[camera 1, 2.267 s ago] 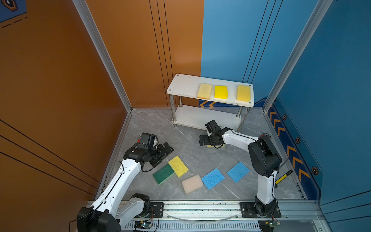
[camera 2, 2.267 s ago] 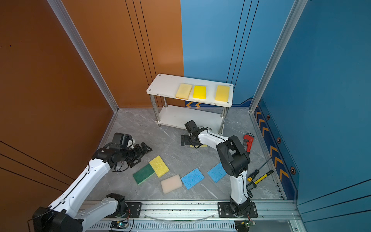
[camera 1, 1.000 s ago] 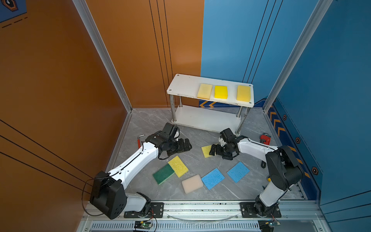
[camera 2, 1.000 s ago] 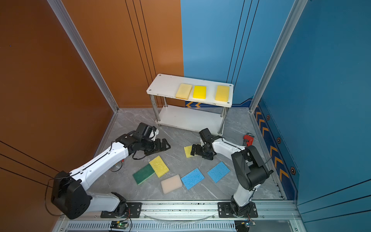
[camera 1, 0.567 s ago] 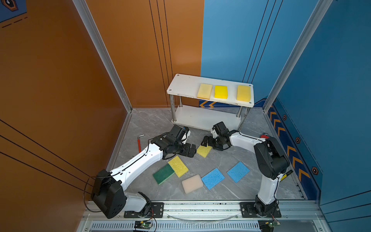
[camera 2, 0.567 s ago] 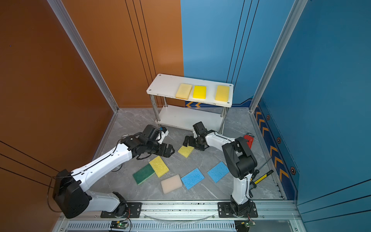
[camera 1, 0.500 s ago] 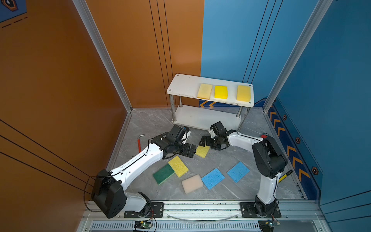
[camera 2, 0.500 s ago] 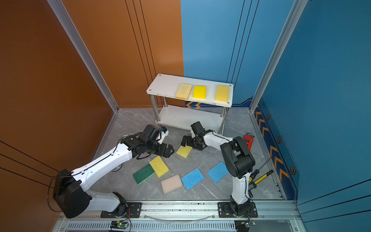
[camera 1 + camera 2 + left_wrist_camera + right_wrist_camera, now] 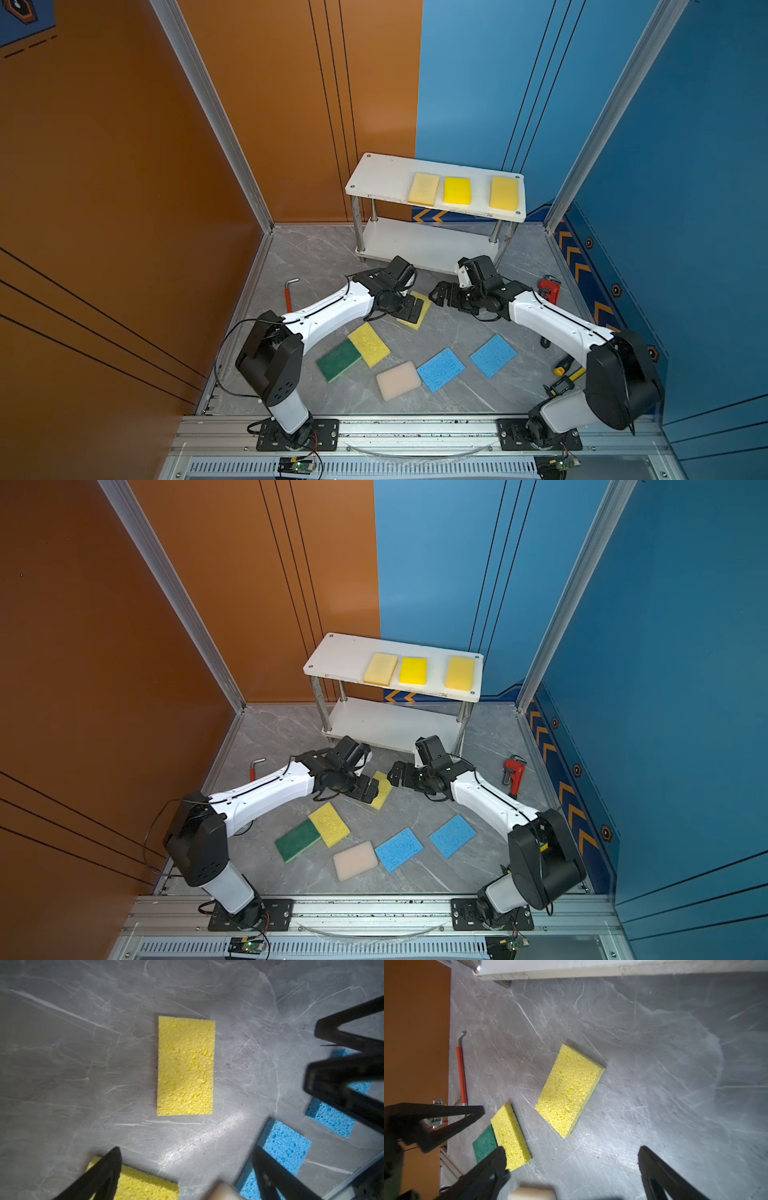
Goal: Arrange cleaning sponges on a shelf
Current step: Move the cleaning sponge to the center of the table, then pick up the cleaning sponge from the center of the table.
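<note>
The shelf [image 9: 380,180] stands at the back with three thick yellow sponges [image 9: 457,191] on its top board. A thin pale-yellow sponge [image 9: 419,321] lies flat on the floor in front of it, whole in the left wrist view [image 9: 185,1066]. My left gripper [image 9: 413,307] hovers open just above it, touching nothing. My right gripper [image 9: 441,293] is open and empty just to its right, off that sponge [image 9: 570,1091]. Nearer me lie another yellow sponge [image 9: 369,345], a dark green one [image 9: 338,360], a pinkish-beige one [image 9: 398,380] and two blue ones [image 9: 441,370].
A red-handled hex key [image 9: 289,293] lies by the left wall. A red wrench [image 9: 549,287] and small tools [image 9: 564,372] lie along the right wall. The shelf's lower board [image 9: 424,245] sits just behind both grippers. The two grippers are close together.
My left gripper has moved right, from beside the hex key to over the pale-yellow sponge. My right gripper has drawn back off that sponge. Both stay open.
</note>
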### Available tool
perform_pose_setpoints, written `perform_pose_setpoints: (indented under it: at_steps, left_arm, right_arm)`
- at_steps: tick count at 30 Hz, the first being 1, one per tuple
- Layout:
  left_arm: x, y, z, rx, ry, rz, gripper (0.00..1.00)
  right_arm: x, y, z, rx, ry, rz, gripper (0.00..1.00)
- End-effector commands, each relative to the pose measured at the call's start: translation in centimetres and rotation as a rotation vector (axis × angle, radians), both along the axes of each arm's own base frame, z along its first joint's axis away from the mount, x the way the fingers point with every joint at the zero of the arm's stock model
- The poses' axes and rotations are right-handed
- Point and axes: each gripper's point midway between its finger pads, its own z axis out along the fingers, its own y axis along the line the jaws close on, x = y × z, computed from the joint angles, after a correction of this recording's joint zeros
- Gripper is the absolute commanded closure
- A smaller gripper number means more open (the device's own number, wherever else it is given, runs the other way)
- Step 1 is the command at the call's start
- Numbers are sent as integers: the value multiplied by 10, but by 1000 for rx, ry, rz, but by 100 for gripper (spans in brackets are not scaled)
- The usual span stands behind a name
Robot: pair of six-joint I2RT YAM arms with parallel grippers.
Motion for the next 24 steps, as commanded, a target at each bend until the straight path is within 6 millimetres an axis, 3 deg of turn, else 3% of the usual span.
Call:
perform_pose_setpoints:
  at_steps: [1, 9, 16, 24]
  left_arm:
    - [6, -12, -8, 49, -16, 18, 2]
    - [22, -18, -36, 197, -6, -2, 2]
    - [23, -18, -48, 233, 8, -13, 2]
    - [16, -13, -68, 262, 50, -30, 2]
  right_arm:
    - [-19, -36, -13, -42, 47, -103, 0]
    - [-43, -83, 2, 11, 16, -211, 0]
    - [-58, -91, -5, 41, 23, -246, 0]
    - [-59, -91, 0, 60, 17, -262, 0]
